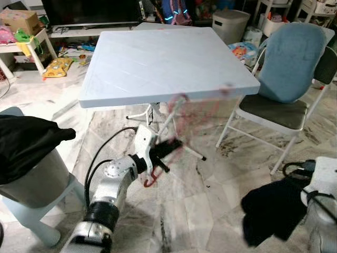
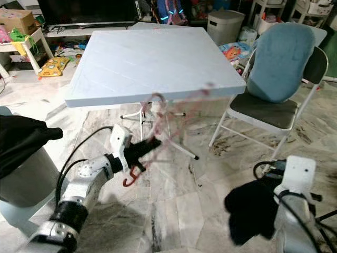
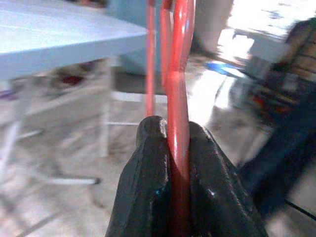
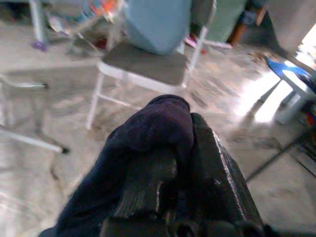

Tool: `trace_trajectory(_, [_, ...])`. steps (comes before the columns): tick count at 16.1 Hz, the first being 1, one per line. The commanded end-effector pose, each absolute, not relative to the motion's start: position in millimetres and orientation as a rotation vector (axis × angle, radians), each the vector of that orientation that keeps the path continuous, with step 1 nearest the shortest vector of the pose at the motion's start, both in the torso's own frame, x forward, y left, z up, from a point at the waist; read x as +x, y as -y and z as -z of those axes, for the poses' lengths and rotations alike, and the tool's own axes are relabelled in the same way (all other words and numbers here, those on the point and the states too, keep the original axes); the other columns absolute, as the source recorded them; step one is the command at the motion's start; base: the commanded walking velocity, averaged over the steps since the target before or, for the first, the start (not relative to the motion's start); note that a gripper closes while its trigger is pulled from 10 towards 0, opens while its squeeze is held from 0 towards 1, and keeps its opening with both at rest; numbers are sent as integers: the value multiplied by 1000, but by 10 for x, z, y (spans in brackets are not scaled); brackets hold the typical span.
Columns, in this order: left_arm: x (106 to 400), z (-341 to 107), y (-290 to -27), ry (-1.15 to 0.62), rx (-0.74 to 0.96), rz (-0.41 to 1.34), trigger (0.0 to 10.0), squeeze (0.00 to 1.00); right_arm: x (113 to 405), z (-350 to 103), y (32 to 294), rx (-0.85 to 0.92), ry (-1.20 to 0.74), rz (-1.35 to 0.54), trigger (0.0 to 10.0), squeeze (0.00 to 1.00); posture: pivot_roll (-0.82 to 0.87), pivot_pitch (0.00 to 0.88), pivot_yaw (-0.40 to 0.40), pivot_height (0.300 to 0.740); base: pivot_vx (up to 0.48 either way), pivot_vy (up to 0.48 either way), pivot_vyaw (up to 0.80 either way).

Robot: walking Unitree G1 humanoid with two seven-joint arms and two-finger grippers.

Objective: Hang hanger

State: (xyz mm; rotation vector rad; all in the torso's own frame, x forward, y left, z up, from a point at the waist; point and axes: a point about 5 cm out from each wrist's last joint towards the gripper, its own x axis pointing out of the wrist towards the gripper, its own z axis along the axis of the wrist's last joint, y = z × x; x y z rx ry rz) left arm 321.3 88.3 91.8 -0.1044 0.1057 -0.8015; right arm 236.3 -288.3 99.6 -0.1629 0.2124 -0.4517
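At the far left edge of the left eye view a black garment (image 1: 26, 145) droops over a grey bin on a pale blue stool (image 1: 37, 195); its cloth looks soft and matte.

Right of it, in the lower centre of the frame, the left gripper (image 1: 167, 149) is clamped tight on the red hanger (image 1: 179, 118), the two black fingers (image 3: 148, 182) pressed flat against the thin rod with no gap showing. The hanger is smeared by motion in both eye views: its hook end curls below the gripper well above the floor, and the rest fans up in front of the near edge of the light blue table (image 1: 158, 58). In the wrist view it reads as glossy, smooth plastic or coated wire, narrow and rounded.

The table top is flat, square and faintly ribbed with diagonal lines, on thin white folding legs. Beyond it, at the upper right, stands a folding chair (image 1: 287, 79) with a white tube frame, grey seat and a blue padded back. The floor is veined, polished marble.

At the lower right the right gripper (image 2: 287, 168) is closed on a dark cloth (image 2: 253, 211), which bulges limply over its fingers.

No rail is visible, so the step probably calls for slowing the swing first, then turning the hook uppermost while keeping the pinch firm, since a smooth rod could rotate between the pads.
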Motion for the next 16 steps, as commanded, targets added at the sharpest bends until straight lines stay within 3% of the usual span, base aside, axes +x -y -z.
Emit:
trace_trajectory(1, [3167,-856,-923,-115,-18,713,10000,0,2364,-1206,2776,-171,-83,406,0,0,19,0,-43,740,0,0,0])
trace_trajectory(3, [3106,-828,-973,-67,92,629,10000,0,2299,-1275,2629,-141,-19,353,0,0,29,0,-42,740,0,0,0])
trace_trajectory(9, [3034,-866,-1112,-24,79,439,10000,0,2201,-1424,2204,-96,104,237,0,0,50,0,-46,740,0,0,0])
trace_trajectory(12, [3034,-926,-1077,12,82,466,10000,0,2224,-1578,2045,-140,172,164,0,0,49,0,-44,740,0,0,0])
trace_trajectory(16, [3081,-968,-1028,21,71,484,10000,0,2272,-1583,2008,-131,172,137,0,0,49,0,-54,740,277,0,0])
